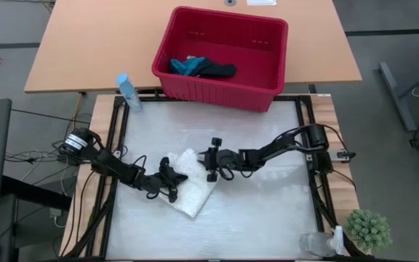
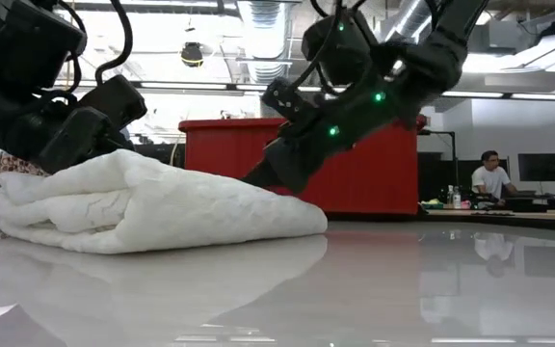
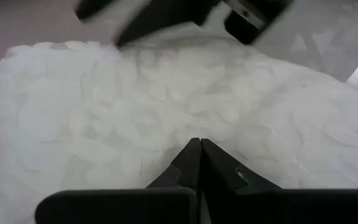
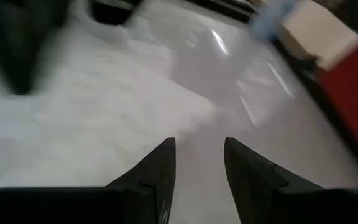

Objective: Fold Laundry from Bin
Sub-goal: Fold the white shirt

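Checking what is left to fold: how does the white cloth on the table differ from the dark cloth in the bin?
The white cloth lies folded on the table between both grippers; the dark cloth sits crumpled in the red bin, untouched. The white one is larger, the dark one smaller and bunched beside a teal piece. Both are soft laundry.

White lacy cloth (image 1: pixel 190 183); glossy white tabletop (image 1: pixel 260 218); red plastic bin (image 1: pixel 221 55).

I count one white lacy cloth (image 1: pixel 188 187) on my table (image 1: pixel 253 211). One red bin (image 1: pixel 224 54) holds two more cloths (one teal (image 1: pixel 188 67), one dark (image 1: pixel 217 70)). One spray bottle (image 1: pixel 128 92), one potted plant (image 1: pixel 369 229), and my two grippers: left (image 1: pixel 172 177), right (image 1: pixel 211 161).
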You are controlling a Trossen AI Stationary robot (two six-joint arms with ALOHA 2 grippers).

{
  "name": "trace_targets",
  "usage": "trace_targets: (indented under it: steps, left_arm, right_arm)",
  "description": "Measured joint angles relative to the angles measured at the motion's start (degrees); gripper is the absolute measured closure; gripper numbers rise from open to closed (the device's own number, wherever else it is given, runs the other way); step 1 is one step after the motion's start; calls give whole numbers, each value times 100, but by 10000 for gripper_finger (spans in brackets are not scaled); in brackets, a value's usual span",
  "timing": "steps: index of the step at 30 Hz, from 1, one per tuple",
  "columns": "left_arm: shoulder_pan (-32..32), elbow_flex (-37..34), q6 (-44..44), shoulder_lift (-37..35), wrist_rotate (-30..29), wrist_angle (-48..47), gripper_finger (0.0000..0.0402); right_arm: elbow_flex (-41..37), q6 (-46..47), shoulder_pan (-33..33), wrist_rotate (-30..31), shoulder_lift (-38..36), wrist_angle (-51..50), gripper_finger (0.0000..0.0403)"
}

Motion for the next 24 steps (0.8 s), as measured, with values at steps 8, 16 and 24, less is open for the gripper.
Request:
trace_targets:
  steps: [8, 16, 24]
  left_arm:
    - [9, -26, 187, -213, 192, 230, 401]
    - [0, -28, 591, -1665, 879, -10, 401]
    - [21, -20, 1069, -2045, 606, 2, 401]
  right_arm:
    - [0, -116, 46, 208, -559, -787, 243]
    - [11, -179, 569, 129, -1361, -1683, 244]
    - [-327, 20, 564, -61, -1023, -1205, 273]
